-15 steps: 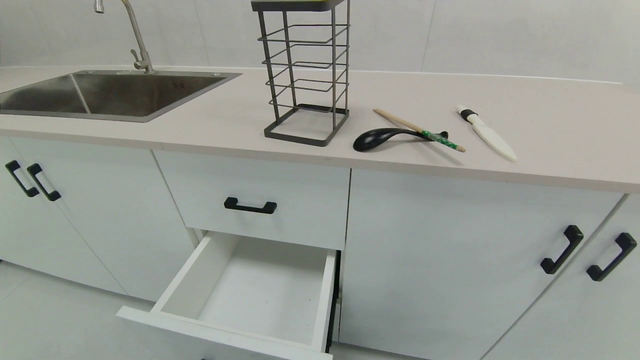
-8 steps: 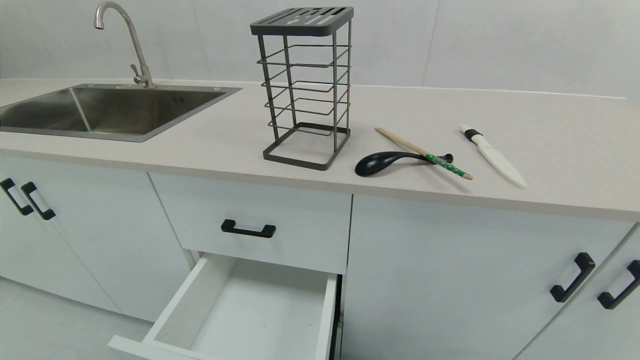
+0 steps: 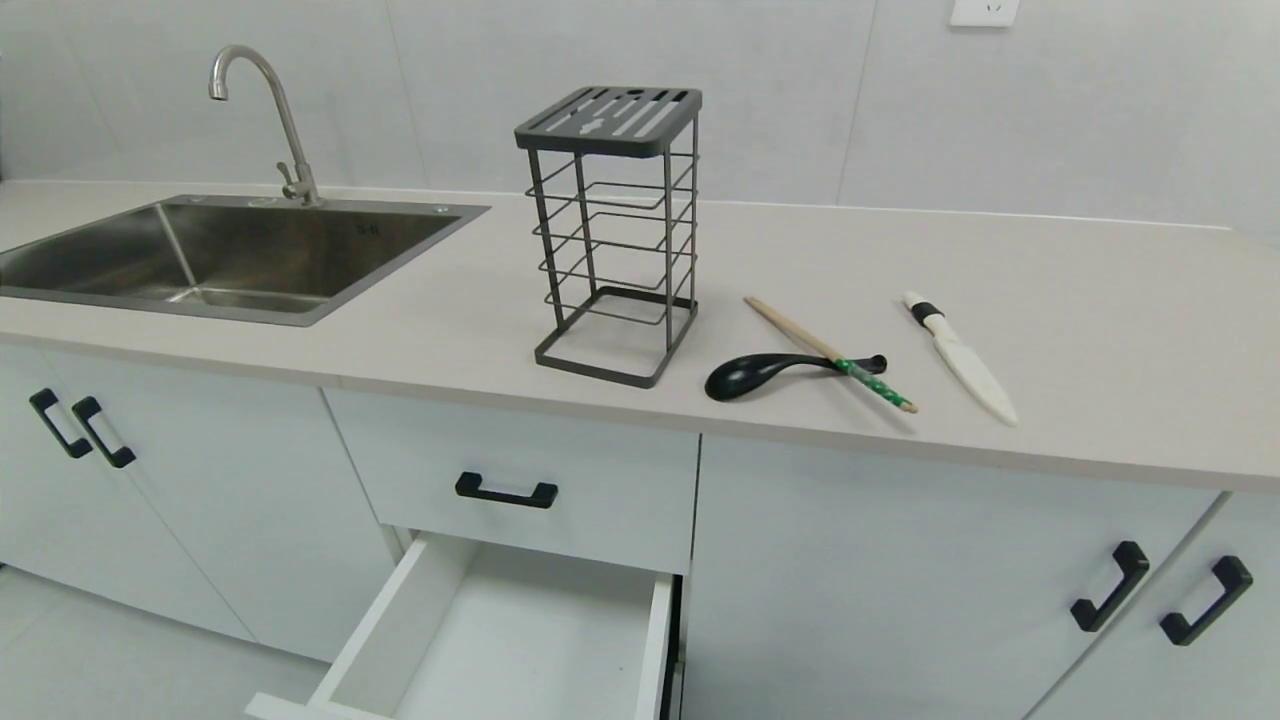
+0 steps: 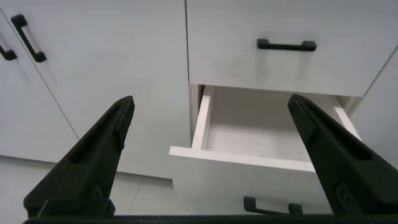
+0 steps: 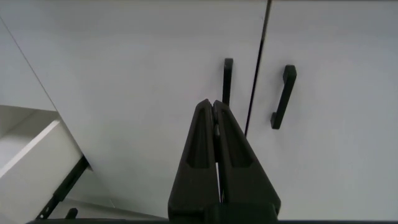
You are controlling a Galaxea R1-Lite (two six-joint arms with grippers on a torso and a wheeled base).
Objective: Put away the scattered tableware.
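Note:
On the counter right of the wire rack (image 3: 612,235) lie a black spoon (image 3: 770,373), a wooden chopstick with a green-patterned end (image 3: 828,353) resting across the spoon's handle, and a white knife with a black band (image 3: 960,357). Below, a white drawer (image 3: 505,650) stands pulled out with nothing inside; it shows as the drawer (image 4: 261,134) in the left wrist view. My left gripper (image 4: 211,115) is open, held low in front of that drawer. My right gripper (image 5: 215,118) is shut with nothing in it, facing the cabinet doors.
A steel sink (image 3: 215,255) with a tap (image 3: 270,115) sits at the counter's left. A shut drawer with a black handle (image 3: 505,491) is above the open one. Cabinet doors with black handles (image 3: 1160,597) flank the drawers; the door handles (image 5: 255,93) face my right wrist.
The head camera has tilted up, so the counter and rack sit lower in the picture and less of the open drawer shows. The tableware has not moved.

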